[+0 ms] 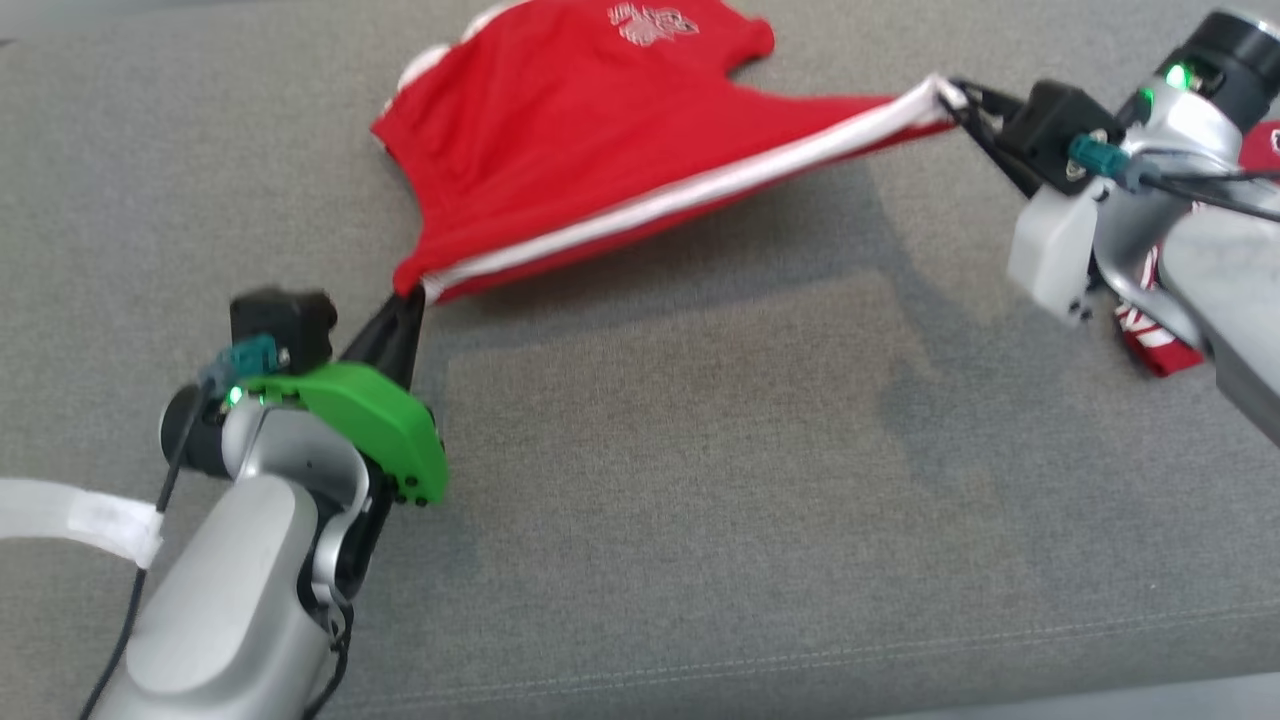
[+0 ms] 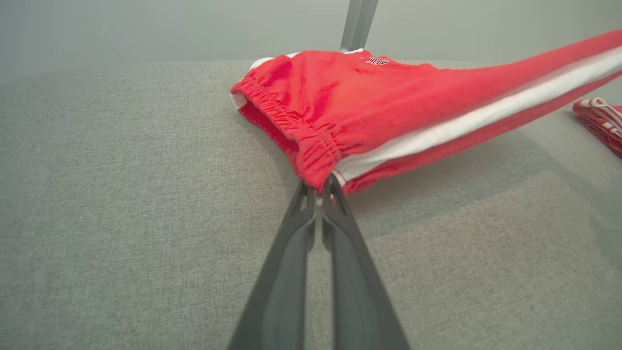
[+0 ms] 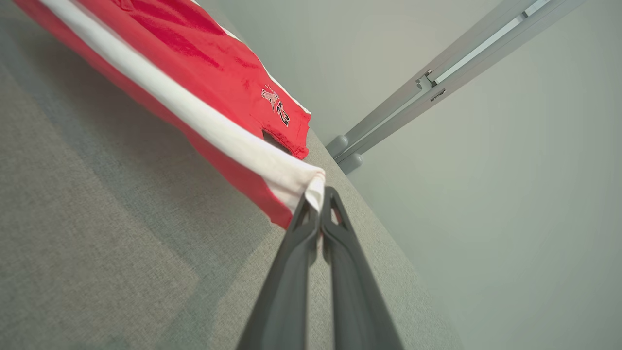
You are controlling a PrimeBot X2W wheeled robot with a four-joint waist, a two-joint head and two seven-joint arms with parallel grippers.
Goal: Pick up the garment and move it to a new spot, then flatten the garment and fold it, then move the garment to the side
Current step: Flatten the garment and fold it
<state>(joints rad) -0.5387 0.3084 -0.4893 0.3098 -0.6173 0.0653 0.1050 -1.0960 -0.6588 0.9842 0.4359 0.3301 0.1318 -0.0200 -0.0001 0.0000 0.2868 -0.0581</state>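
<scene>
The garment (image 1: 560, 130) is a pair of red shorts with a white side stripe and a small print. It hangs stretched above the grey cushion between both grippers, its far part resting on the surface. My left gripper (image 1: 415, 292) is shut on the elastic waistband corner (image 2: 316, 160) at the lower left. My right gripper (image 1: 958, 97) is shut on the white-striped leg hem (image 3: 306, 182) at the upper right. The stripe (image 1: 700, 190) runs taut between the two grips, and the shorts (image 3: 204, 53) cast a shadow below.
A second red and white cloth (image 1: 1150, 335) lies folded at the right, partly under my right arm, and appears as the folded cloth (image 2: 600, 121) at the left wrist view's right edge. The grey fabric surface (image 1: 700, 480) spreads wide in front. A metal post (image 3: 437, 73) stands beyond its far edge.
</scene>
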